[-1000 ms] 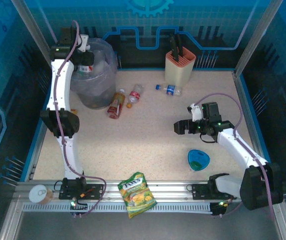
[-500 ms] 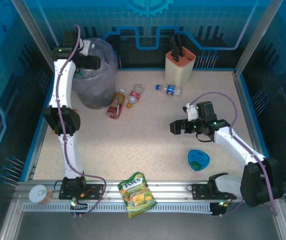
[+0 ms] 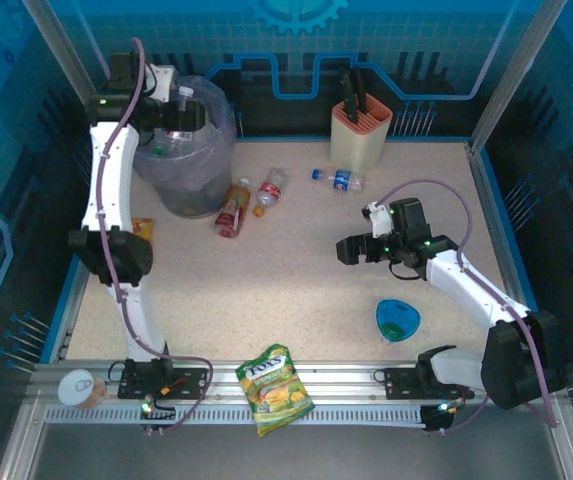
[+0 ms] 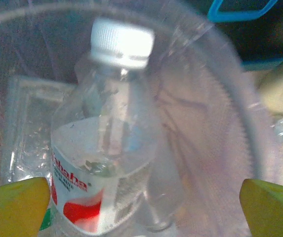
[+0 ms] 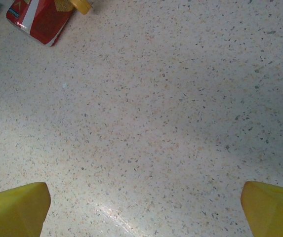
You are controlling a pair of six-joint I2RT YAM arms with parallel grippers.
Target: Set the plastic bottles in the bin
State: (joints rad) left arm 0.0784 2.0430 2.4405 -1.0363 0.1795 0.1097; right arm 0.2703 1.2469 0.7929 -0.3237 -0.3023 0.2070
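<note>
The bin stands at the back left, lined with a crinkled bag. My left gripper hovers over its mouth, open. In the left wrist view a clear bottle with a white cap and a red and white label sits inside the bin, free between the wide-apart fingertips. On the table lie a brown red-labelled bottle, a clear red-labelled one and a blue-labelled one. My right gripper is open above bare table; its wrist view catches the red-labelled bottle at the top left.
A peach knife holder stands at the back. A blue bowl lies near the right arm. A snack bag rests on the front rail, a tin can at the front left. A yellow packet lies behind the left arm.
My left gripper has opened over the bin and let go of the clear bottle, which is now inside. The right gripper has drifted a little to the left.
</note>
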